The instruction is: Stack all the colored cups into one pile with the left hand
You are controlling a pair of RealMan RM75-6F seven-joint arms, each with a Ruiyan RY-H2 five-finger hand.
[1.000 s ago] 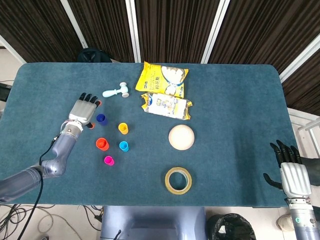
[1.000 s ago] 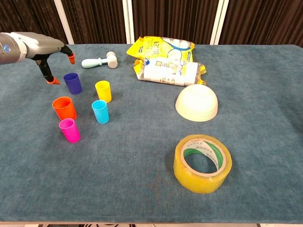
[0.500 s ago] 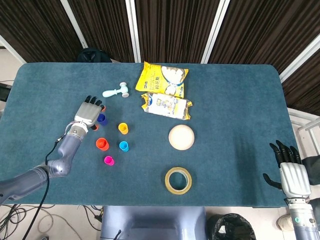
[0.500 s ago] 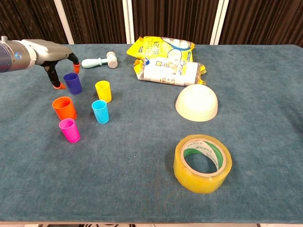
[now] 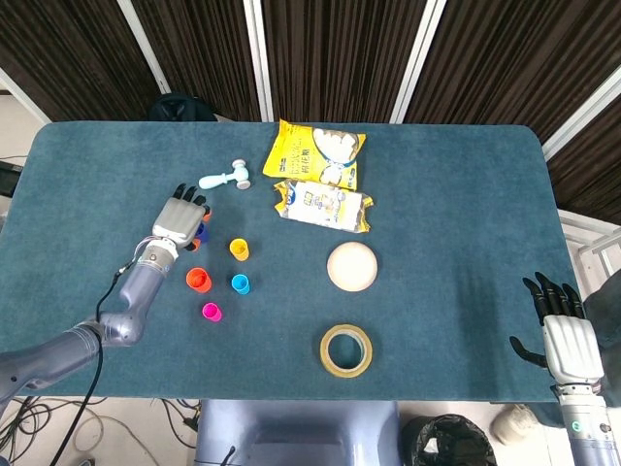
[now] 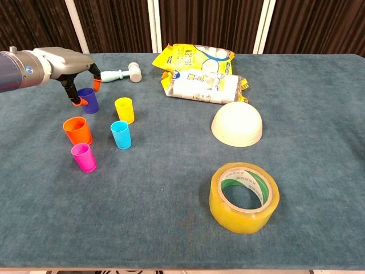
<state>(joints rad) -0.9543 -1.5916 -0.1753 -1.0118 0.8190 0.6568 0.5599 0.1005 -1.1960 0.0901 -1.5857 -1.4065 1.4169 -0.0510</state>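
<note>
Left hand [image 6: 73,67] now over upright blue cup [image 6: 88,100], perhaps touching.

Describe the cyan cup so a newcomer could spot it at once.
Start at the white bowl turned upside down mid-table, then look left to the cluster of small cups. The cyan cup stands nearest the bowl, below the yellow cup; it is the only light blue one.

five cups [image 6: 108,124] cluster at left of frame; two snack bags [image 6: 199,71] upper centre; bowl [image 6: 236,123] right of cups; tape roll [image 6: 244,197] below bowl.
</note>
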